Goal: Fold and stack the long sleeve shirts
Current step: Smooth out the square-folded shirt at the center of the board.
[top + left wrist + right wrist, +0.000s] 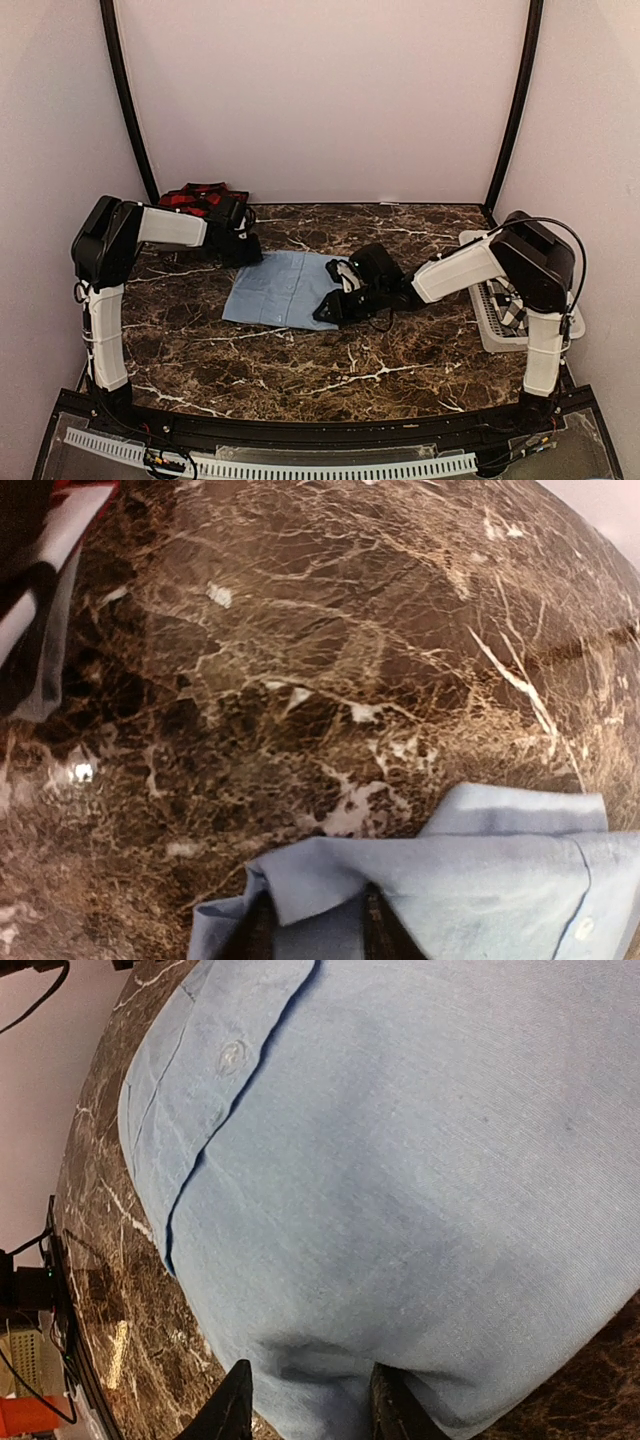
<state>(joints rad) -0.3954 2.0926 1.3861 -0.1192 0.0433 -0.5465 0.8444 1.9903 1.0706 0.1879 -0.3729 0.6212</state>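
Blue shirt (pixel 283 288) is lying left-to-right between the arms, left gripper (pixel 246 252) straddling its far-left corner, right gripper (pixel 330 306) its right edge; whether either is clamping, I cannot tell.

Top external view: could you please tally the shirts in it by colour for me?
light blue shirt: 1
red-and-black plaid shirt: 1
black-and-white checked shirt, in the basket: 1
Total: 3
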